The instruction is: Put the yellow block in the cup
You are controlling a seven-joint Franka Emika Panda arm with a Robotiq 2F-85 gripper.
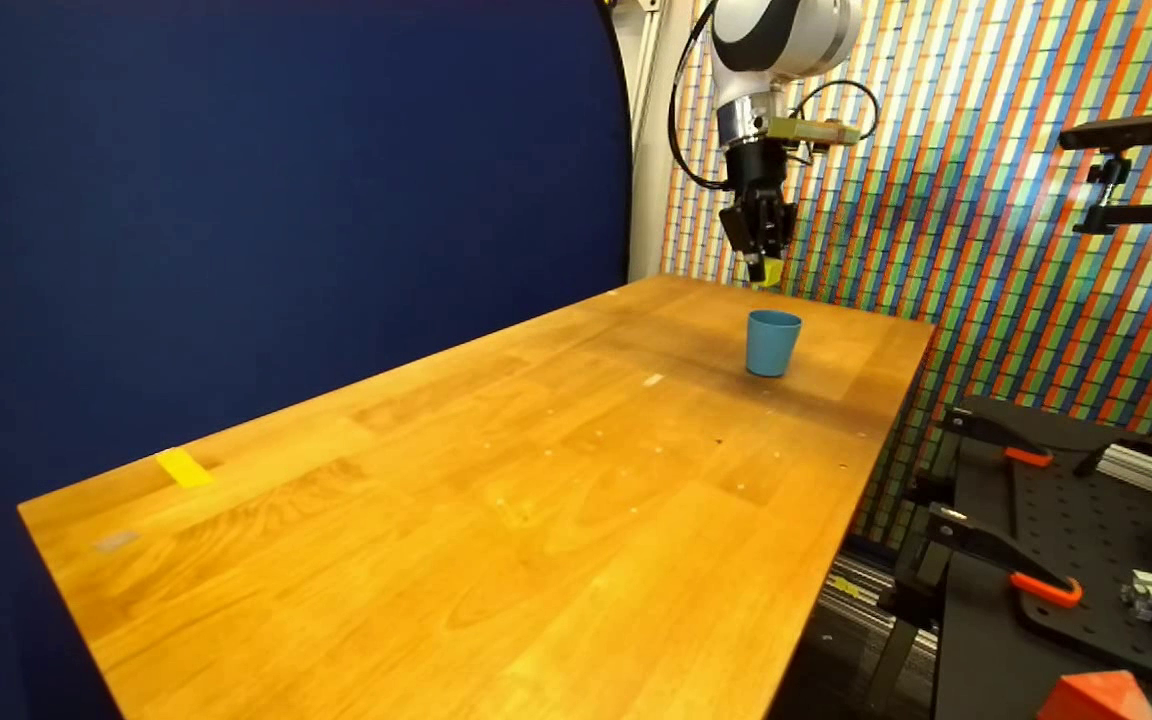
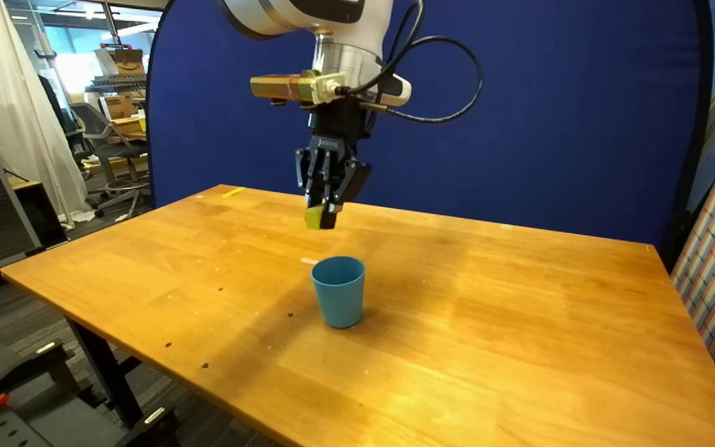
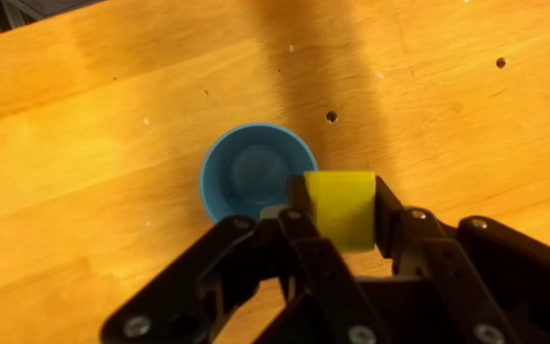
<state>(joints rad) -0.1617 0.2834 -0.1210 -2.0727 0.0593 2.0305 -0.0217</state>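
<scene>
The yellow block (image 2: pixel 313 217) is up off the tbl (image 2: pixel 550 323), clamped btwn both fingers (image 3: pixel 387 215) of the gripper (image 3: pixel 342 210), 1 on each side. Blue cup (image 2: pixel 340 304) stands upright on tbl, lower than block; in wrist view block & a fingertip overlap its rim, block mostly off to 1 side of opening. Flat yellow tape strip (image 1: pixel 183 467) lies nr a tbl corner, well apart from cup. Dk blue backdrop (image 1: pixel 286 200) runs along 1 tbl edge; multicolor striped wall (image 1: pixel 996 220) past tbl end. Orange-tipped clamps (image 1: pixel 1046 589) on blk side bench (image 1: pixel 981 640).
</scene>
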